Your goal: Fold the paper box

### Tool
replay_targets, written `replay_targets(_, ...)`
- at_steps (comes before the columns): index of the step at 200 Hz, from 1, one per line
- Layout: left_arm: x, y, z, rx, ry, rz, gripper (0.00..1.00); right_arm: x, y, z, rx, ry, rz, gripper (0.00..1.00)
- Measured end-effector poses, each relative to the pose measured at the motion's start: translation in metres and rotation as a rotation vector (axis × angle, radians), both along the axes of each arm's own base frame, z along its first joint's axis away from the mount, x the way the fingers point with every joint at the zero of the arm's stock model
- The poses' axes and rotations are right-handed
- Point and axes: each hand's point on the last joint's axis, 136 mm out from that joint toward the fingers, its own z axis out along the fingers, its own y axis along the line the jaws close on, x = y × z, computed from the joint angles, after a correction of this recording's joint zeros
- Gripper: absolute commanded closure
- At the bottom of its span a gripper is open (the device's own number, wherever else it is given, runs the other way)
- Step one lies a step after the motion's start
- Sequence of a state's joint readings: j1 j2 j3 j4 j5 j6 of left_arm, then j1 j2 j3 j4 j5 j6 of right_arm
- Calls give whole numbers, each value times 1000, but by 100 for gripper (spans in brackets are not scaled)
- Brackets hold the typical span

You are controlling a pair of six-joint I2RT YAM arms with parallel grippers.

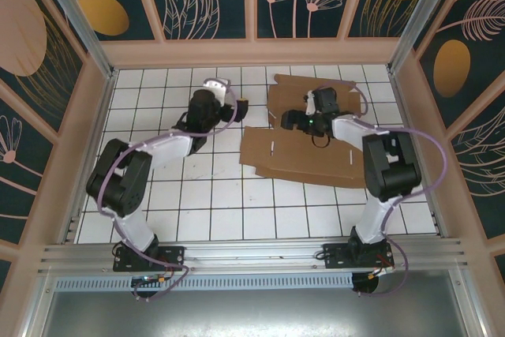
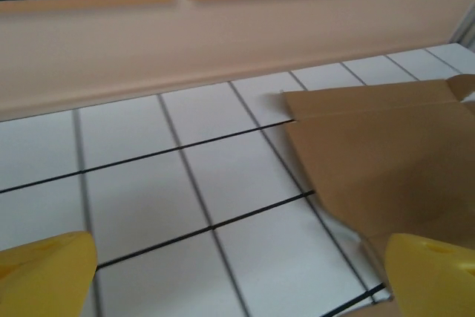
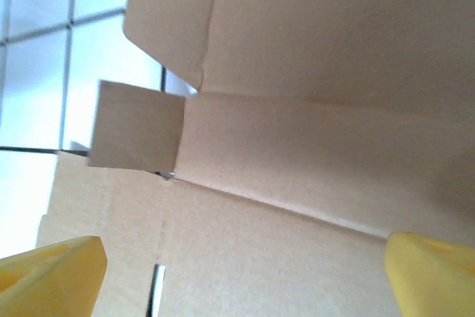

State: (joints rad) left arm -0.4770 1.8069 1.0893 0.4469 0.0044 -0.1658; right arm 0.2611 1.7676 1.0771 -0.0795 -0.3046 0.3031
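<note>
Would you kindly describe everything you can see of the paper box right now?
The paper box is plain brown cardboard, a die-cut sheet with flaps, creases and narrow slots. It lies on the white tiled table, right of centre, mostly flat; its far panel and a small side tab seem partly raised. The open right hand hangs over its middle; whether it touches the cardboard I cannot tell.

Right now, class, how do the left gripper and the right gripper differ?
The left gripper is over bare tiles beside the box; the right gripper is over the box itself. The left gripper points right, the right gripper left. Both are open and empty.
</note>
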Motion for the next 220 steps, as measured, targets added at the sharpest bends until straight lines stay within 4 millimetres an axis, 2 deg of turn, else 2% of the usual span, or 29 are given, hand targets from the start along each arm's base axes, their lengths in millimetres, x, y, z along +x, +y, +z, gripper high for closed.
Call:
replay_targets(21, 20, -20, -16, -13, 112, -29, 1, 3, -19, 35, 47, -98, -85, 6)
replay_targets(43, 37, -39, -34, -51, 236, -39, 3, 2, -32, 55, 82, -160, -148, 6)
replay_targets(104, 75, -85, -78, -167, 471, -71, 18, -12, -36, 35, 119, -105, -190, 6)
replay_targets(131, 86, -100, -98, -218, 558, -73, 38, -12, -34, 36, 139, -102, -190, 6)
replay_targets(156, 90, -112, -115, -269, 628, -82, 46, -11, -33, 37, 150, -107, -188, 6)
replay_targets(180, 92, -121, -127, -312, 674, -97, 62, -12, -31, 36, 161, -106, -183, 6)
replay_targets(196, 92, -124, -130, -326, 689, -102, 74, -13, -31, 34, 165, -99, -183, 7)
replay_targets(210, 93, -125, -126, -355, 700, -103, 89, -14, -31, 33, 168, -94, -183, 7)
replay_targets(220, 93, -126, -125, -368, 703, -110, 96, -15, -31, 32, 168, -92, -183, 6)
